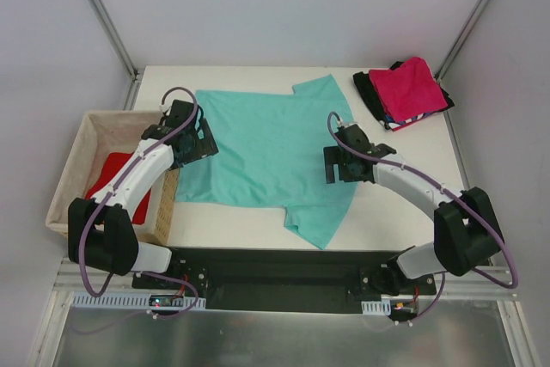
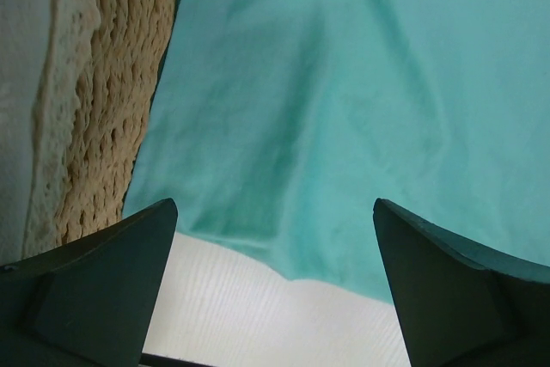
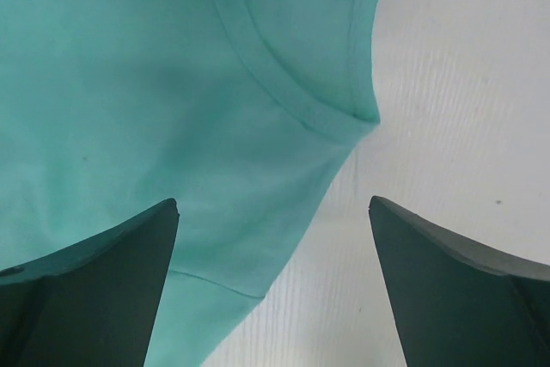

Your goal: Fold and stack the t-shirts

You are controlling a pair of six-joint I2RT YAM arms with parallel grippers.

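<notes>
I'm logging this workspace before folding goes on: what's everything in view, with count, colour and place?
teal t-shirt: one, teal-green, spread flat mid-table
pink t-shirt: one, magenta, top of the pile at the far right corner
black t-shirt: one, black, under the pink one
striped t-shirt: one, only an edge showing in that pile
red t-shirt: one, bright red, inside the basket
basket: one, tan wicker with pale lining, left of the table
table: one, white
left hand: one, dark, open, empty, over the teal shirt's edge by the basket
right hand: one, dark, open, empty, over its right edge
</notes>
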